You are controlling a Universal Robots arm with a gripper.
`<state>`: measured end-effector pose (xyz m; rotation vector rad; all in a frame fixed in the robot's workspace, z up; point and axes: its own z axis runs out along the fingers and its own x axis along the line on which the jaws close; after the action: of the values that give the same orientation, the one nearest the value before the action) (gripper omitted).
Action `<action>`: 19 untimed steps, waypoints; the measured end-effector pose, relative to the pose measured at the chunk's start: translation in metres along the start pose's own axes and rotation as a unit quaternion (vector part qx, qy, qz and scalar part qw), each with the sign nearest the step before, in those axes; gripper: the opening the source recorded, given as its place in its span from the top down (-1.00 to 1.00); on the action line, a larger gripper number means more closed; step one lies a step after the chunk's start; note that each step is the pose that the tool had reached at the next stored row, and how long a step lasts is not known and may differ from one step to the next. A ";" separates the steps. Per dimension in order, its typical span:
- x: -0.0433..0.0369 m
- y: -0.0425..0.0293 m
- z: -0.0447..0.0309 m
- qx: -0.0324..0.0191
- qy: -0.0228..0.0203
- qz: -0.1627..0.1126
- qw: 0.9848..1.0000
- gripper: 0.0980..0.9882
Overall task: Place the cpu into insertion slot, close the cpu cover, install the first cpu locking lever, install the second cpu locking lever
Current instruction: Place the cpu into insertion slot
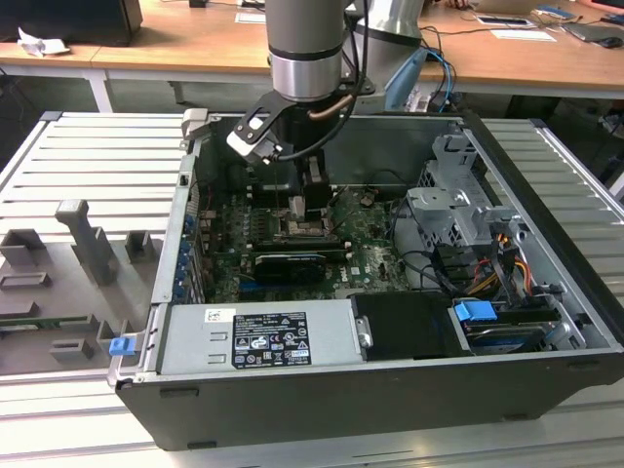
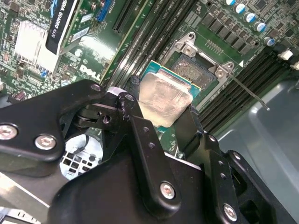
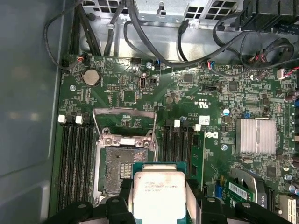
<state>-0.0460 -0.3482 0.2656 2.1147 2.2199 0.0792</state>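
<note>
just over the open insertion slot (image 3: 122, 164), the cpu (image 3: 159, 196) hangs pinched by two opposite edges in the gripper (image 2: 161, 112), whose fingers are closed to the cpu's width; it is near the slot but not seated. a tilted or off-centre descent could damage the slot's contacts or leave the cpu sitting on the metal rim. the arm (image 1: 305, 49) reaches vertically into the computer case (image 1: 390, 400), wrist squarely over the motherboard (image 3: 205, 93).

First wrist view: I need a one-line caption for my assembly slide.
End effector holding the processor partly over the bare socket on the green circuit board.
</note>
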 end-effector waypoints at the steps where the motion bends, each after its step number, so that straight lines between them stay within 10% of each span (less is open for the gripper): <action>1: 0.0009 -0.0006 0.0027 -0.001 0.000 0.000 1.000 0.01; 19: 0.0075 -0.0048 0.0208 -0.005 -0.001 0.007 1.000 0.01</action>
<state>-0.0492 -0.3412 0.2443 2.1242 2.2003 0.0884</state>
